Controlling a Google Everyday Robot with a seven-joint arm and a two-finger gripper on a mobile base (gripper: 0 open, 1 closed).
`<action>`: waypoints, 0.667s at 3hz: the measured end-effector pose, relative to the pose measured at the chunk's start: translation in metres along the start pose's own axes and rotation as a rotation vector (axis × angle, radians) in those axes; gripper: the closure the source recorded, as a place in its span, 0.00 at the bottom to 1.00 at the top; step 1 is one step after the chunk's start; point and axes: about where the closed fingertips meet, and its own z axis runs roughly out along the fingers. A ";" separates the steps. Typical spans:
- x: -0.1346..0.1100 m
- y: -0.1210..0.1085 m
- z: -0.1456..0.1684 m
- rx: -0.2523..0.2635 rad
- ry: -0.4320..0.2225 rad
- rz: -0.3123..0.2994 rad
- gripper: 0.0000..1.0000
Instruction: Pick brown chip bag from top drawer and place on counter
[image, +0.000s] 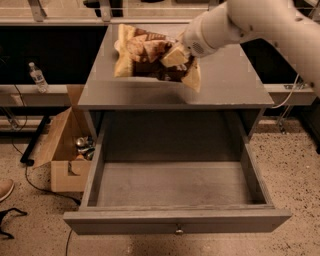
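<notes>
While the white arm (250, 22) reached in from the upper right of the frame, its tool (179, 56) was at the upper middle, pinching the right part of the brown chip bag (145, 57). The bag hung tilted over the back left part of the grey worktop (225, 85), one pale yellow end at the left and the other pointing down to the right. Whether it touched the surface I could not tell. Below, the top drawer (175, 182) stood wide open, with the small round knob (178, 231) at the centre of its front panel. At the left, an open cardboard box (62, 150) stood on the floor beside the cabinet.
</notes>
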 end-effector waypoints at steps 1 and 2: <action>-0.010 -0.003 0.028 -0.021 0.026 -0.010 1.00; -0.017 -0.002 0.053 -0.044 0.050 -0.016 1.00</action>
